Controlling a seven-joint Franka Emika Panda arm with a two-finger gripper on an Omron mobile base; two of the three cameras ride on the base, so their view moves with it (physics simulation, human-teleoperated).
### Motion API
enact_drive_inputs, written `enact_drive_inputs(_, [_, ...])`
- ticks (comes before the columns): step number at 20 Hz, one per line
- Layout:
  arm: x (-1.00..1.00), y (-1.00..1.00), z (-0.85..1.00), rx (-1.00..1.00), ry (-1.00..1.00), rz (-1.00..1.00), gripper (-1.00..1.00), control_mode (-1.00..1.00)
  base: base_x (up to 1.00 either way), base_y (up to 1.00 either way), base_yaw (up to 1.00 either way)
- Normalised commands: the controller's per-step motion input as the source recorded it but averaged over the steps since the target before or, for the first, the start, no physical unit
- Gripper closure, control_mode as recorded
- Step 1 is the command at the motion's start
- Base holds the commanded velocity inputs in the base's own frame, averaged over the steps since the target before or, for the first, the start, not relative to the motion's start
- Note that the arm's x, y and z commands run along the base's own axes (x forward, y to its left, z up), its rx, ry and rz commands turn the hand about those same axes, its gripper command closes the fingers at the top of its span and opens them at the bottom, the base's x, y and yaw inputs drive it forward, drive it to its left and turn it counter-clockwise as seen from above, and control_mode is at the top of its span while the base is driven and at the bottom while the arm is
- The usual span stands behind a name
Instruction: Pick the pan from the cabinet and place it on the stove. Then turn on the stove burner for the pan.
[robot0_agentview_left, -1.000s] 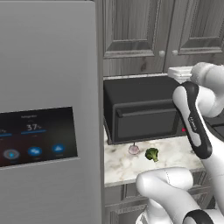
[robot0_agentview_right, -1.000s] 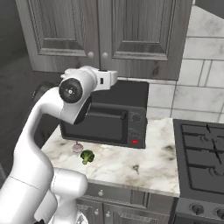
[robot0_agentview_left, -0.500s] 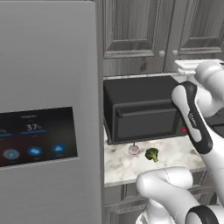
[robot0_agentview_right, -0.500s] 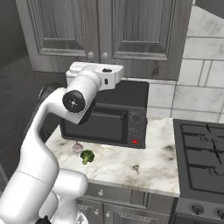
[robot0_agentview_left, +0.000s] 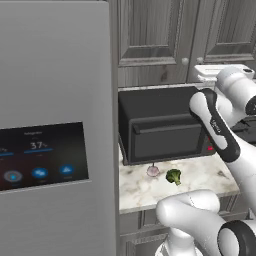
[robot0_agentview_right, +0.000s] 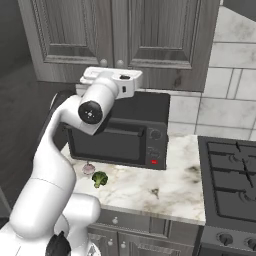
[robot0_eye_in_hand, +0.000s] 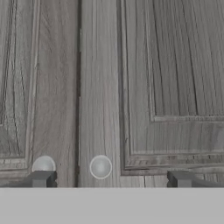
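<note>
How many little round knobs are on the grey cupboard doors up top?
2. The left door's knob and the right door's knob sit side by side at the doors' bottom corners, either side of the gap where the doors meet. Doors beyond the frame may have more.

The fridge (robot0_agentview_left: 55, 125) at the left of the left base view carries a dark display panel (robot0_agentview_left: 42, 156) on its door. On that panel the number "37" stands in pale figures near the top middle, with a small mark after it that looks like a percent sign. Left of it sits a fainter, smaller number too blurred to read. Below them runs a row of round blue icons, their symbols too small to make out. The forearm of the white arm (robot0_agentview_left: 216, 127) bears small pale lettering along its dark band, too fine to read. Nothing else bears readable text.
</note>
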Motion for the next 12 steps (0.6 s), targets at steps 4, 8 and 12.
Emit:
enact_drive_inputs(4, [0.26, 0.00, -0.01, 0.00, -0.03, 0.03, -1.00, -1.00, 0.00, 0.00, 0.00])
enact_drive_inputs(8, [0.22, 0.00, -0.11, 0.00, -0.06, 0.03, -1.00, -1.00, 0.00, 0.00, 0.00])
enact_drive_inputs(12, [0.22, 0.00, -0.08, 0.00, -0.06, 0.03, -1.00, -1.00, 0.00, 0.00, 0.00])
